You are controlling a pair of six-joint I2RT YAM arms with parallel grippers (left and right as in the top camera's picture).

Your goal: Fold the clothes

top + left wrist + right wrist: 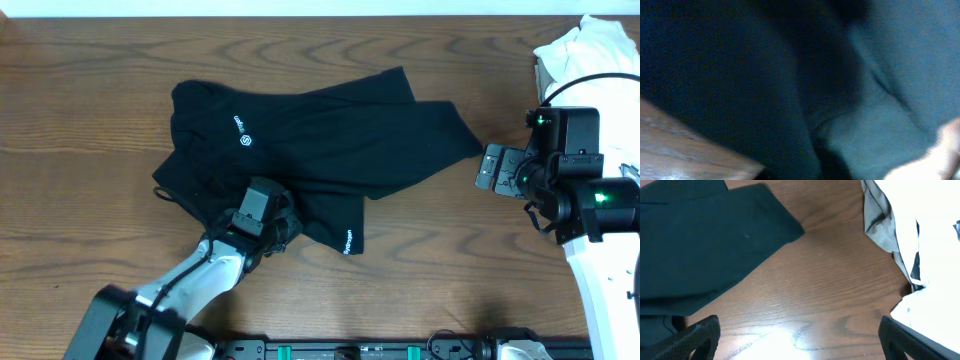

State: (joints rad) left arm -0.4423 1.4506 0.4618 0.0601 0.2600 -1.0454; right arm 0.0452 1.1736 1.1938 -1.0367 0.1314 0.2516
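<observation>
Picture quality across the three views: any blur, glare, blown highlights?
Left wrist: blurred and dim, the black soft-fabric T-shirt fills most of it too close to focus, with a bluish cast. Right wrist: sharp, but glare on the brown wooden table near the bottom. Overhead: sharp, evenly lit; the white garments at top right are nearly blown out.

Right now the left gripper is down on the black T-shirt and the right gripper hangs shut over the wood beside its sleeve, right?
Not quite. The right gripper is open, not shut: the right wrist view shows its fingers spread wide over the table beside the black T-shirt sleeve. The left gripper is down on the shirt, as you said.
</observation>
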